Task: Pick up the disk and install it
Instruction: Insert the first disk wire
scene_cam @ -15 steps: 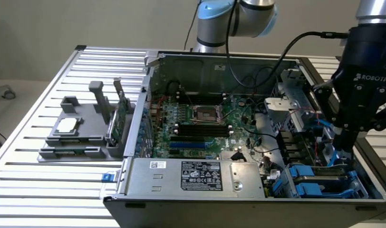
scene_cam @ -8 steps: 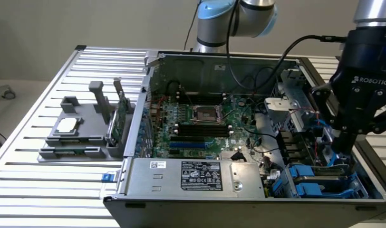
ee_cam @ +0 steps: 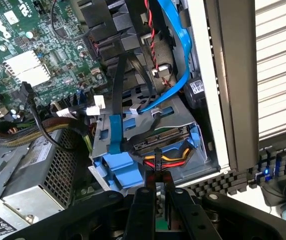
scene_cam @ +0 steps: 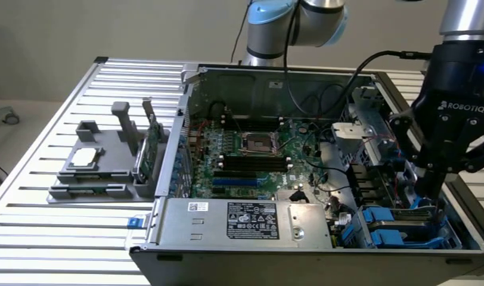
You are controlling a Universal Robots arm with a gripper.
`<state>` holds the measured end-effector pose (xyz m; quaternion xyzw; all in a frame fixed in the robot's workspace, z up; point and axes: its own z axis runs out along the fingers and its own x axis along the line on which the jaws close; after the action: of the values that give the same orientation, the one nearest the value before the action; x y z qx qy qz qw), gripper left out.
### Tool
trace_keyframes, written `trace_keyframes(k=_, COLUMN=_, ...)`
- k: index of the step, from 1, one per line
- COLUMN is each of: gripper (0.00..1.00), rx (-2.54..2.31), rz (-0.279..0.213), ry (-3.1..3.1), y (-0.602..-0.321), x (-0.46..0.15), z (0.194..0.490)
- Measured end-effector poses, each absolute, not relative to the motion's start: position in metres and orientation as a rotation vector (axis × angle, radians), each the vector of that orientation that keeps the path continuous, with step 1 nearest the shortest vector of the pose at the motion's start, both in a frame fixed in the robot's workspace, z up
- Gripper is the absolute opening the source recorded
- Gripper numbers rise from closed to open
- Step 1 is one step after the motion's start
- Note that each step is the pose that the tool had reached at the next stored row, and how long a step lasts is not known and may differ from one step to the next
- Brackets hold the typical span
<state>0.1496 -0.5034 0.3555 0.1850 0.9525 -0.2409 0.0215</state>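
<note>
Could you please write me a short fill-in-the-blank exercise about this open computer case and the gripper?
1. Shut on the disk, the gripper reaches into the computer case at the exterior view's ___ side.
2. The drive carriers in the bay below it are coloured ___.
3. The grey stand sits outside the case, at the exterior view's ___.
Missing words: right; blue; left.

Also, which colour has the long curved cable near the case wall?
The cable is bright blue; the wrist view shows it best.
</note>
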Motion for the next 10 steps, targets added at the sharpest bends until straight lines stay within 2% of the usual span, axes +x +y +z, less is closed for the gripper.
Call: trace_keyframes(k=10, gripper=0.18, rx=0.572, rz=-0.788, ry=2.936, y=-0.5034, x=0.1501, z=0.3467)
